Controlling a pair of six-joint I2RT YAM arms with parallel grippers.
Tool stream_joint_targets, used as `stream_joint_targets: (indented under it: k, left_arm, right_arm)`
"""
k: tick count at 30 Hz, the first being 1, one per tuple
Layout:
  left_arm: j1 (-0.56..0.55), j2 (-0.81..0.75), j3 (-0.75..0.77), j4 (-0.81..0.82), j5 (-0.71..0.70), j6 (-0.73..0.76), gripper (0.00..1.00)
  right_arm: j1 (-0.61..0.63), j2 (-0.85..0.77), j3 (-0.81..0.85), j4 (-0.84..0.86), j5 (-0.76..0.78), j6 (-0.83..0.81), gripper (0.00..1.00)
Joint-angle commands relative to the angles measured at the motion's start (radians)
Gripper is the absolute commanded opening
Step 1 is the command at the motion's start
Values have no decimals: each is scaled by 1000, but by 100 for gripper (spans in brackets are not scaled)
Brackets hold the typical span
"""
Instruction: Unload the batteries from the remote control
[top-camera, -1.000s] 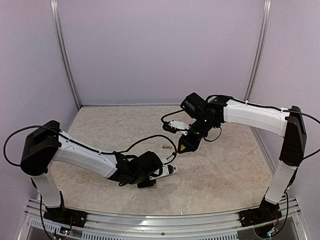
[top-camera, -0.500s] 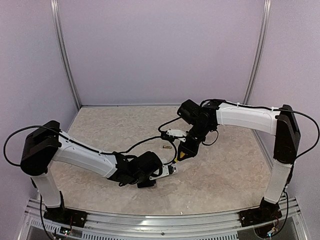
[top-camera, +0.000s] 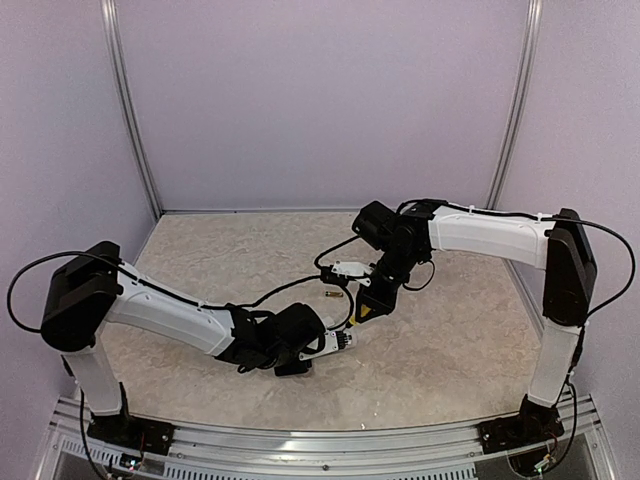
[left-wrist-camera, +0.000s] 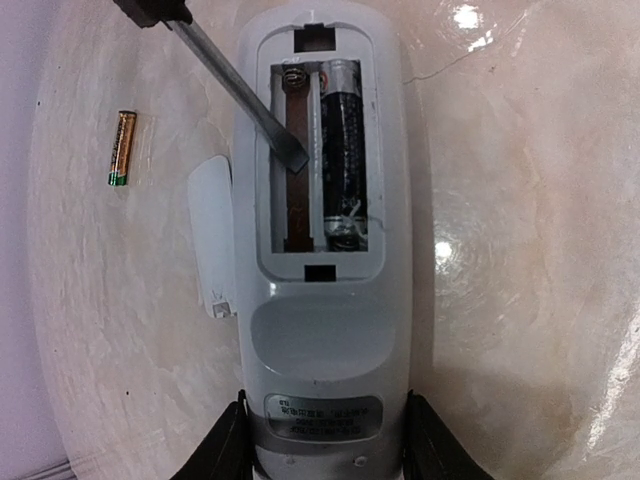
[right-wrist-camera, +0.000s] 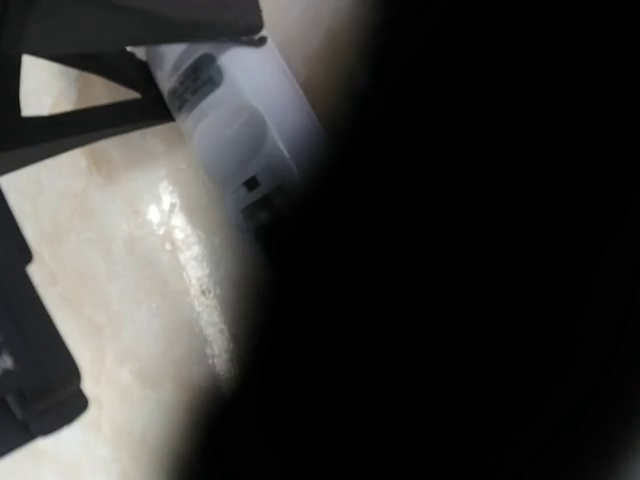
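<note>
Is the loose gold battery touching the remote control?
Apart. The left wrist view shows the gold battery lying left of the remote control, with a clear strip of bare table between them.

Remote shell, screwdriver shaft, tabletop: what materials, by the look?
Remote control: moulded plastic, pale grey-white, smooth satin; rounded edges and snap slots.
Screwdriver shaft: dark metal, probably steel, with a dull sheen and flat tip.
Table: glossy marble-patterned surface with bright lamp glints; stone or laminate, cannot tell.
</note>
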Motion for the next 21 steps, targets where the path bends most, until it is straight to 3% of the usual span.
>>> stream_joint_targets:
  k: [1, 21]
  left_arm:
    - [-14, 17, -16, -34, 22, 10, 7]
    - [-17, 29, -19, -23, 22, 6, 5]
  right_arm:
    - [-5, 11, -17, -17, 9, -44, 0]
    - [-4, -68, -5, 9, 13, -44, 0]
